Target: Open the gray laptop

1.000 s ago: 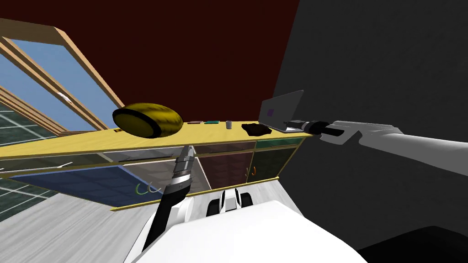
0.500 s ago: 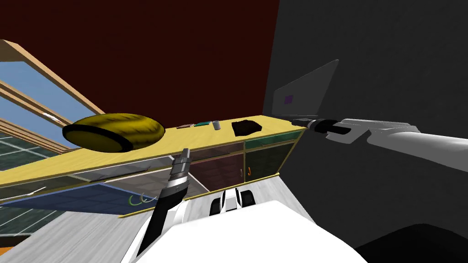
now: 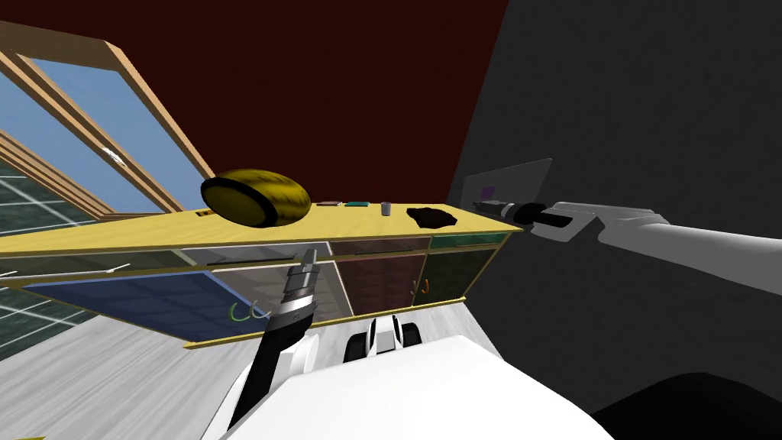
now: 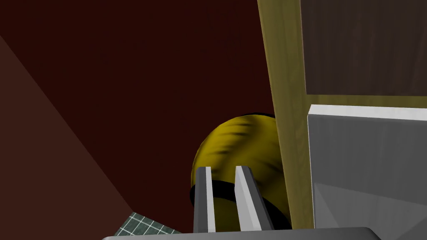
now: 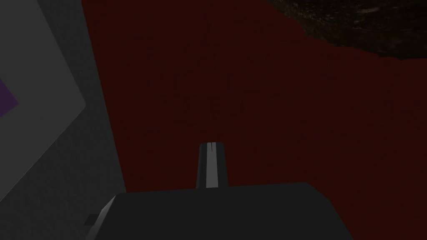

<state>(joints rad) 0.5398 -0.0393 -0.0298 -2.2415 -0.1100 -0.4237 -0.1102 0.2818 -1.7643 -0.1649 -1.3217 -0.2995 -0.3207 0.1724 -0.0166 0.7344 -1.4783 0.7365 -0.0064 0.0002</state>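
Desk: Right, head view first. Where's the laptop [image 3: 510, 182]?

Me: At the far right end of the yellow surface [image 3: 153, 229], close against the dark grey wall [image 3: 649, 114]. Its lid is standing up, with a purple patch on it. My right hand [image 3: 478, 204] is just beside its lower edge, and I cannot tell whether it touches. My left hand [image 3: 309, 252] hangs low, in front of the cabinet doors [image 3: 382, 279] under the surface.

Desk: Left wrist?

Me: The fingers [image 4: 203, 196] are nearly together and hold nothing. A yellow rounded thing [image 4: 233, 146] sits beyond them.

Desk: Right wrist?

Me: The fingers there are pressed together and empty. The lid lies off to one side, apart from the tips.

Desk: How will it handle?

Me: I judge it light, thin and stiff, turning on its hinge, with a base likely to slide. I'd press gently at the middle of the lid's free edge, far from the hinge.
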